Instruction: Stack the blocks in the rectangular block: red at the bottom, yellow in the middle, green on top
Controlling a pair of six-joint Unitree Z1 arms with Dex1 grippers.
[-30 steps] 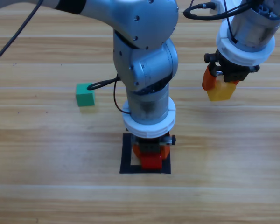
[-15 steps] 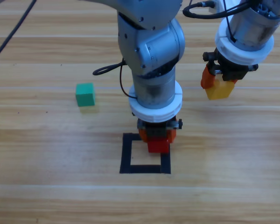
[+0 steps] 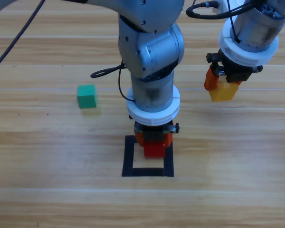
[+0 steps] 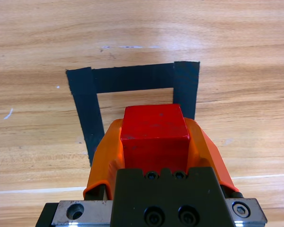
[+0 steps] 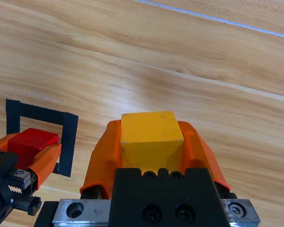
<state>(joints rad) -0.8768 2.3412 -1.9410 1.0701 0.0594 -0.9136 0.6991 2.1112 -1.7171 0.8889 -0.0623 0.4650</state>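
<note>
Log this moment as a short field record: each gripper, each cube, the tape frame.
left gripper: shut on the red cube, over the far edge of the black tape frame
right gripper: shut on the yellow cube, off to the frame's right, away from it
green cube: alone on the wooden table, left of the left arm, touched by neither gripper
black tape frame: no cube seen resting inside it
stack: not yet begun
</note>
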